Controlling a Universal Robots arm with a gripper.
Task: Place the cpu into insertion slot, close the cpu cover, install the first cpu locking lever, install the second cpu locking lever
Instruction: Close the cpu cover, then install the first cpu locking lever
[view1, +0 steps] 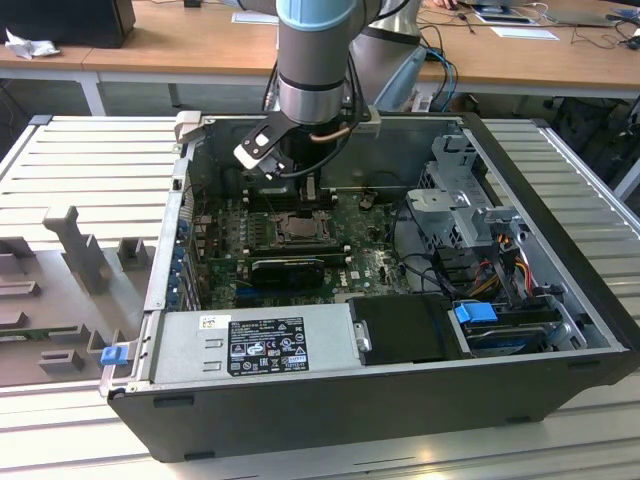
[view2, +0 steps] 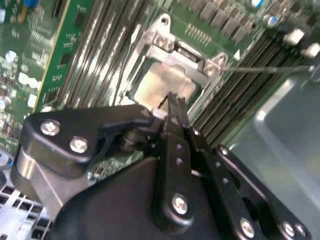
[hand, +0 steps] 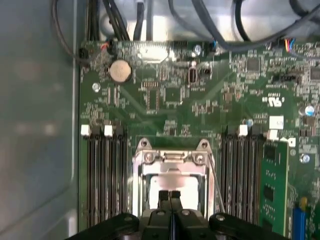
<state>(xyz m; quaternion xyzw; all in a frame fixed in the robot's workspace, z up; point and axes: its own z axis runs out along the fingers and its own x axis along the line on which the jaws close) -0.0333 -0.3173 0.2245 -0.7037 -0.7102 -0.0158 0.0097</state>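
Holding the claw pressed together on nothing, fingertips hanging just over the cpu, itself lying flat inside the window of the cpu cover between the memory slots. Showing, in the exterior view, a black-and-white label on the grey power supply at six o'clock from the cpu. Reaching the arm straight down, near vertical, from twelve o'clock into the open case.
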